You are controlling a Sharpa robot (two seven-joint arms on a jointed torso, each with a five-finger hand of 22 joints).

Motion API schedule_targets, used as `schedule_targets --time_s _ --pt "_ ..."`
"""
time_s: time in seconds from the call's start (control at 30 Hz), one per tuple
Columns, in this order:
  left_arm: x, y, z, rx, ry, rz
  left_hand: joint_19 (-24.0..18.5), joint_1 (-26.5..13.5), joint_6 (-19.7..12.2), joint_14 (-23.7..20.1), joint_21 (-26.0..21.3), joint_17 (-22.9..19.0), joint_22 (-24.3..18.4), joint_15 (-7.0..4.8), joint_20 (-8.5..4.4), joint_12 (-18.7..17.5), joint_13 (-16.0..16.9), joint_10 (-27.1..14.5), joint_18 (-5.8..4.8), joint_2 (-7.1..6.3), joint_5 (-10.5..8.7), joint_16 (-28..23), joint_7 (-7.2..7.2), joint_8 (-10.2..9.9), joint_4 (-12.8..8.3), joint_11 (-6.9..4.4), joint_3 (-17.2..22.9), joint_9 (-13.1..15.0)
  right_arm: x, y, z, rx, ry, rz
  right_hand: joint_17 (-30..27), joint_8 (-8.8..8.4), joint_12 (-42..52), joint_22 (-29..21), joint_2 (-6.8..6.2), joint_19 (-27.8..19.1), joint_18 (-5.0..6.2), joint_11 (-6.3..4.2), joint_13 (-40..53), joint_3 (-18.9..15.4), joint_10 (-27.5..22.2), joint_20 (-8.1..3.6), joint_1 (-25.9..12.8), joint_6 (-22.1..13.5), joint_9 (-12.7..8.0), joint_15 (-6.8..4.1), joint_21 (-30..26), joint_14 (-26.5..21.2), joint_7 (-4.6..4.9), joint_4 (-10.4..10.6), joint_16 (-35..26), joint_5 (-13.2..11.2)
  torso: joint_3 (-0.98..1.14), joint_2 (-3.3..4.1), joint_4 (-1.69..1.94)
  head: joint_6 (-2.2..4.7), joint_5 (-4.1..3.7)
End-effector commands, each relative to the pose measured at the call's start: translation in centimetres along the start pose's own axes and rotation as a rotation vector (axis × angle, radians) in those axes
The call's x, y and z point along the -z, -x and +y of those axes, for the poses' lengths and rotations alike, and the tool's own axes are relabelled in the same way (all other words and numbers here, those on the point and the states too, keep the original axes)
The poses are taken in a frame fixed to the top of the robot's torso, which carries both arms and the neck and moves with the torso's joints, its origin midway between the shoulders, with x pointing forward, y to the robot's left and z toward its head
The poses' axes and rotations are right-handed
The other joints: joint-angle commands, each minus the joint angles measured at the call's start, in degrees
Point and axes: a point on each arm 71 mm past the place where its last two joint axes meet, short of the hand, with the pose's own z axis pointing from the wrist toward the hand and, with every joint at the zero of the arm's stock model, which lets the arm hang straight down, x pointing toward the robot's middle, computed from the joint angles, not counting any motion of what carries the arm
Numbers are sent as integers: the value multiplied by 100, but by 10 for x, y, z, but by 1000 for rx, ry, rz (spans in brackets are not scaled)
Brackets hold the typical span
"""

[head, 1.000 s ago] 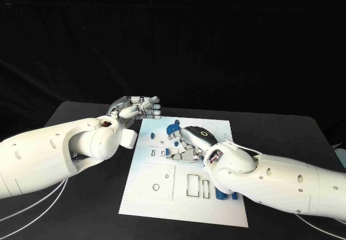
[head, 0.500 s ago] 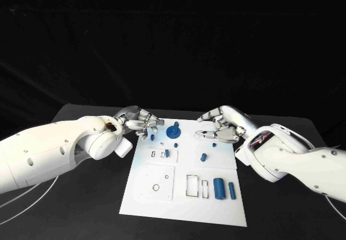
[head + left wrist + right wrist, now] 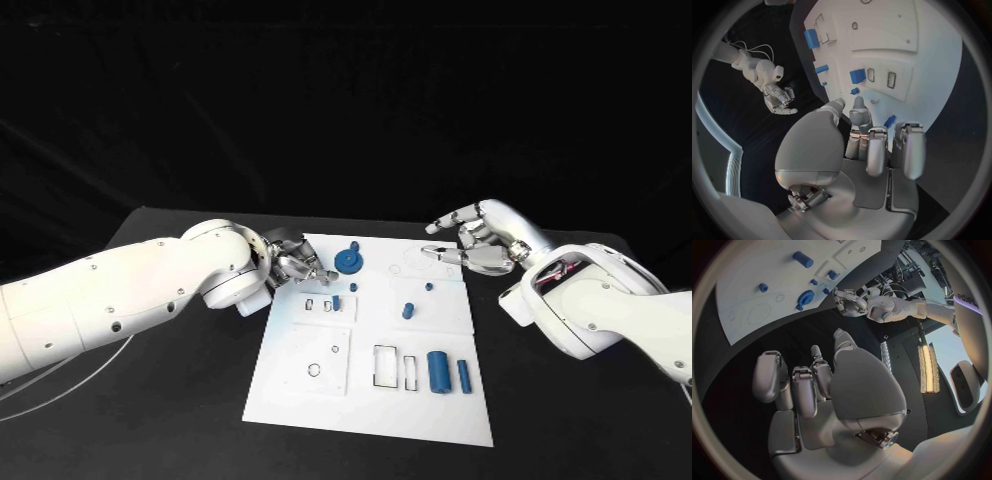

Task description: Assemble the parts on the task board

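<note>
Both hands hold nothing: left hand (image 3: 293,262) curled at the task board (image 3: 325,385) far-left edge, right hand (image 3: 480,240) half-open just beyond its far-right corner. Board parts, largest first: thick blue cylinder, blue disc (image 3: 348,263), thin cylinder (image 3: 438,371), small pegs (image 3: 407,311). All appear rigid, light, smooth; pinch each across its sides.

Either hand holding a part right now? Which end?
Nothing is held. The right hand hangs off the board's far right corner, fingers apart. The left hand, fingers curled, sits at the board's left edge.
</note>
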Motion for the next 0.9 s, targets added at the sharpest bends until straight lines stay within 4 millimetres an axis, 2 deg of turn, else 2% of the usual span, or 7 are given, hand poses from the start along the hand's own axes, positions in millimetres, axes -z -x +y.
schedule_targets --time_s 0.03,0.17,0.4,0.9 --pt "-3 -4 3 -135 118 33 455 -141 -23 590 45 1505 1213 -44 -22 265 278 68 -70 -3 -29 14 -55 75 -2 -6 -108 137 1 1 -2 -16 -11 -4 1049 20 14 19 30 0 74 -9 355 -44 34 -32 -34 40 9 -38 -19 469 -4 7 -27 39 2 1 -5 -15 22" --pt "-6 -8 -1 -164 148 47 491 -332 -53 590 76 1505 1287 -53 -31 466 500 75 -85 1 -36 14 -73 177 4 -20 -310 343 1 2 -4 -13 -22 -7 1040 23 10 19 28 1 73 -11 351 -51 31 -33 -36 44 11 -40 -20 466 -6 8 -31 53 9 4 -14 -40 34" --pt "-10 -14 -7 -197 176 71 504 -470 -129 590 89 1505 1317 -59 -36 569 634 55 -91 35 -40 14 -84 263 8 -27 -572 575 0 3 -5 -9 -33 -6 1032 25 0 11 23 -5 76 -13 340 -66 23 -36 -49 49 13 -42 -34 464 -9 14 -36 70 -3 4 -2 -77 21" --pt "-12 -18 -13 -212 183 84 519 -550 -177 590 101 1505 1348 -65 -38 681 775 78 -97 99 -41 14 -98 335 8 -37 -851 782 -2 2 -7 -4 -46 1 1004 24 -14 -2 17 -15 80 -15 325 -83 11 -38 -67 48 14 -44 -54 457 -10 23 -49 80 -7 -1 0 -129 54"
